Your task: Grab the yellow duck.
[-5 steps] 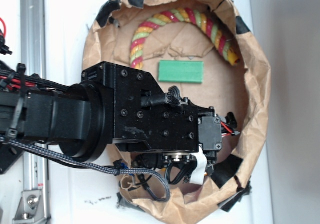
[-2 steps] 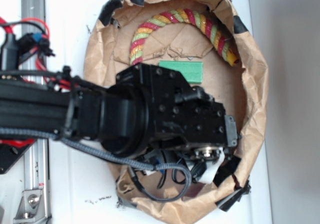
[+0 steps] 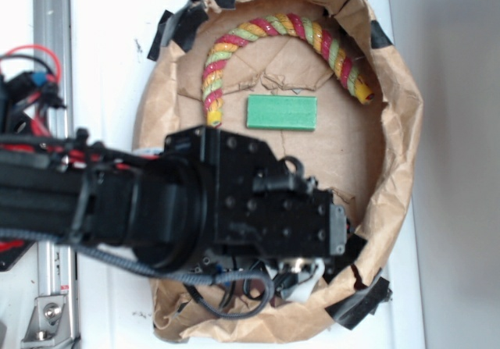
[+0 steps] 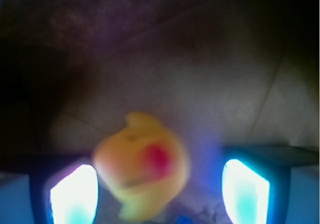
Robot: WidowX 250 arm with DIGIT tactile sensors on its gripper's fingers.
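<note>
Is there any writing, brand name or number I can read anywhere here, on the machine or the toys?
None can be read.
The black robot arm, green block, striped rope and paper basket show no print.
The yellow duck is blurred; no lettering can be made out.

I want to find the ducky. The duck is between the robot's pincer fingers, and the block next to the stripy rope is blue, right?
Not quite: the block is green, not blue, as the exterior view shows; it lies inside the curve of the stripy rope. The rest holds: the wrist view shows the yellow duck between the pincer fingers, nearer one finger than the other.
</note>
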